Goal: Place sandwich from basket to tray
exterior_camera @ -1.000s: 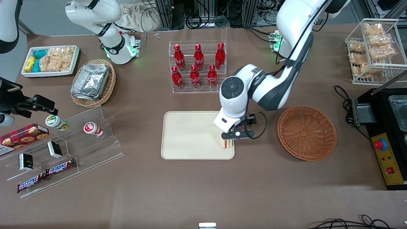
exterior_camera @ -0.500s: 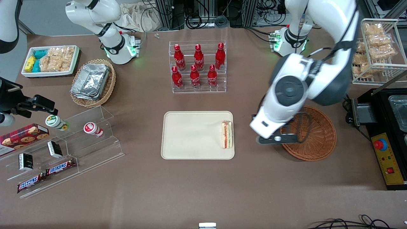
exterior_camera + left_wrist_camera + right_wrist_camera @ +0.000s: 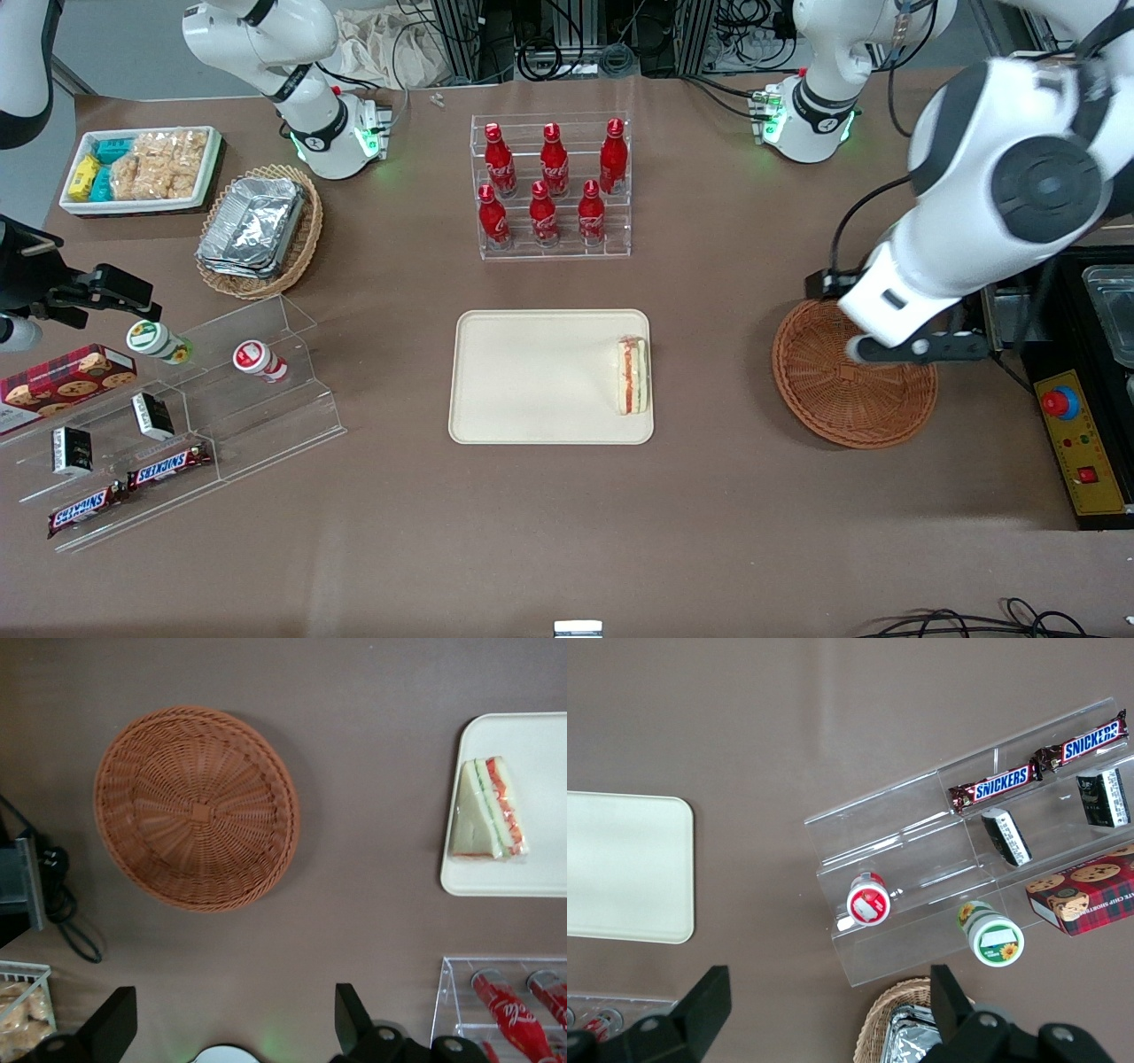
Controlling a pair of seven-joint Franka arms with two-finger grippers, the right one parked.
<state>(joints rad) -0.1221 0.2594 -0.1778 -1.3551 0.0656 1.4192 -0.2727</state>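
Note:
The sandwich [image 3: 633, 376] lies flat on the cream tray [image 3: 532, 372], at the tray's edge closest to the basket, its red and green filling showing. The wrist view shows the same sandwich [image 3: 487, 808] on the tray [image 3: 540, 744]. The reddish-brown wicker basket [image 3: 842, 390] stands beside the tray toward the working arm's end, with nothing in it [image 3: 197, 808]. My gripper [image 3: 917, 350] hangs high above the basket's rim, well apart from the sandwich. It [image 3: 232, 1028] is open, its black fingers [image 3: 115, 1028] spread wide with only bare table between them.
A clear rack of red bottles [image 3: 551, 186] stands farther from the front camera than the tray. A black appliance with a red button [image 3: 1076, 399] and a wire rack of snack bags [image 3: 1036, 133] flank the basket. An acrylic shelf of snacks [image 3: 177, 416] lies toward the parked arm's end.
My gripper let go of the sandwich, which now lies flat on the tray. The arm rose and swung away from the tray to above the basket.

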